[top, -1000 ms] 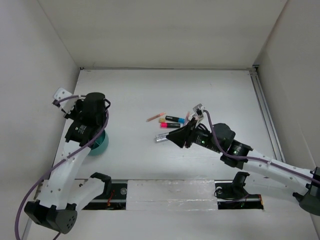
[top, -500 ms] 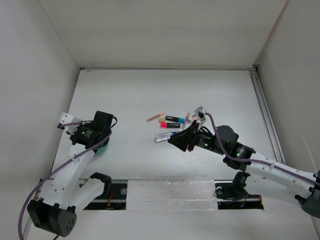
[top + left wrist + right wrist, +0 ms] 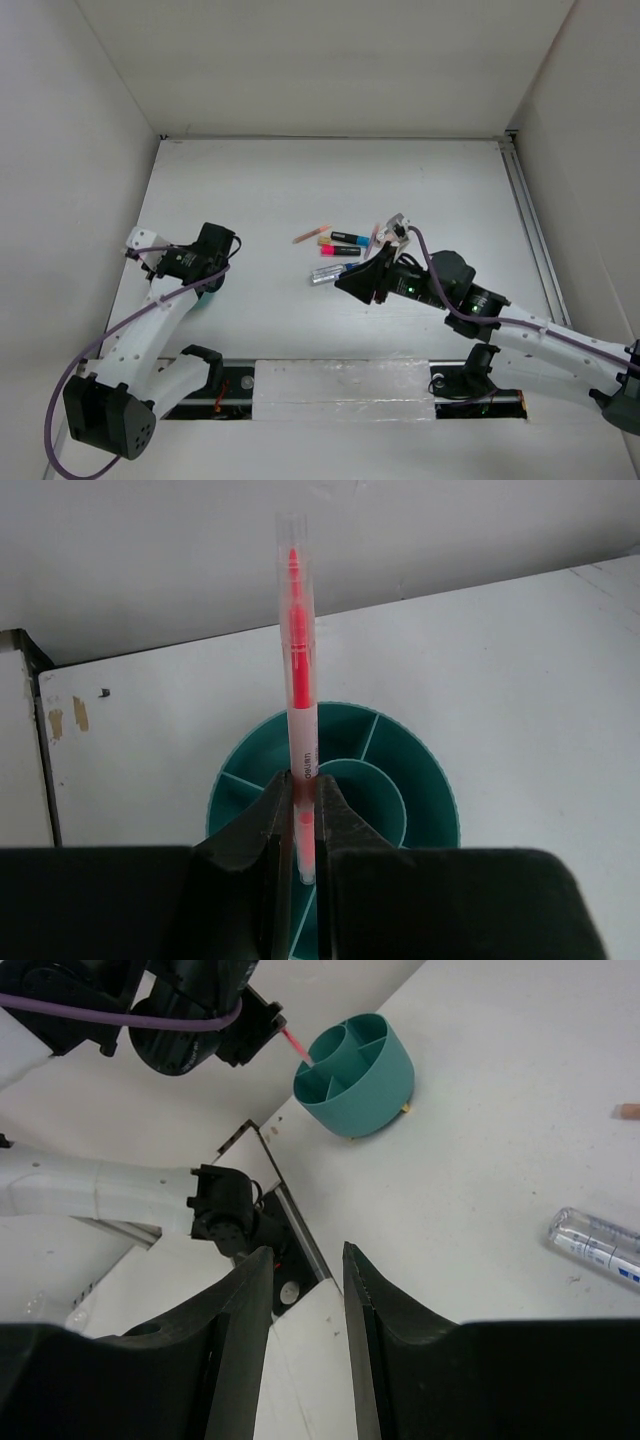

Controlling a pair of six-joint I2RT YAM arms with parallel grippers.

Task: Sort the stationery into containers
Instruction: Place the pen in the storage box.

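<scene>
Pen (image 3: 299,680), clear with a red core, is pinched between the left fingers (image 3: 255,830), its lower tip over the teal cup (image 3: 430,800); right fingers (image 3: 235,1340) stand slightly apart, empty.

Bright, even, diffuse light fills the box, bouncing off the plain white walls (image 3: 300,70). On the flat white table (image 3: 300,180) the arms cast only faint, soft shadows. From the left wrist, the clear plastic pen with a red core (image 3: 298,680) and the round teal divided cup (image 3: 430,770) are sharp, while the black fingers (image 3: 235,880) of the left gripper (image 3: 302,792) sit dark and blurred at the near edge. The right gripper (image 3: 305,1260) looks just as dark and soft in its own view.
</scene>
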